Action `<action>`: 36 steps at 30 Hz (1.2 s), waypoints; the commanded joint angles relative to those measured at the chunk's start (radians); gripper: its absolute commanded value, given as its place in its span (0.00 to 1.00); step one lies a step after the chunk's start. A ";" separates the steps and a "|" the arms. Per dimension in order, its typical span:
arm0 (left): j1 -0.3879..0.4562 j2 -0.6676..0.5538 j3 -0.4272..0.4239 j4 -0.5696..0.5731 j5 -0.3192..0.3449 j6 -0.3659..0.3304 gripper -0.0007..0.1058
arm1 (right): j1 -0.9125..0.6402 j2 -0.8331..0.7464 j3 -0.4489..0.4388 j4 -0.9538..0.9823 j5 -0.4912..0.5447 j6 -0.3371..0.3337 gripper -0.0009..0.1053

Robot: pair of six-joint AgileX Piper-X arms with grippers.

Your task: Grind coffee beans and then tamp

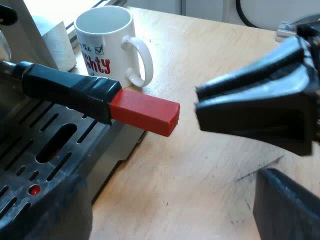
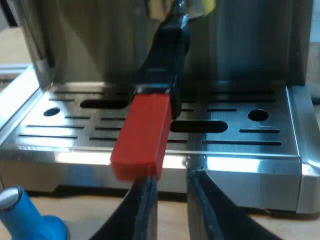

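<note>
Wooden table (image 1: 200,190) carried the coffee machine (image 2: 250,135), the holder's red-tipped handle (image 1: 145,111) jutting from its front, left gripper (image 1: 227,140) spread wide nearby, right gripper (image 2: 171,177) narrowly parted just before the tip.

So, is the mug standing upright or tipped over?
Upright: the mug stands on the table beside the espresso machine, its open rim facing up.

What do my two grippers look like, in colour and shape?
The left gripper has two thick, matte black fingers, wedge-shaped and tapering to blunt tips, one with a groove along its side. The right gripper has the same black fingers, seen as narrow curved blades. No markings show on either.
</note>
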 commanded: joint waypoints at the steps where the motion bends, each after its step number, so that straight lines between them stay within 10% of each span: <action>1: -0.005 -0.005 -0.002 -0.010 0.004 -0.012 0.65 | -0.021 -0.001 -0.001 -0.018 -0.057 -0.002 0.19; 36: -0.005 -0.005 -0.002 -0.010 0.004 -0.012 0.65 | -0.024 0.000 -0.001 -0.017 -0.082 -0.067 0.19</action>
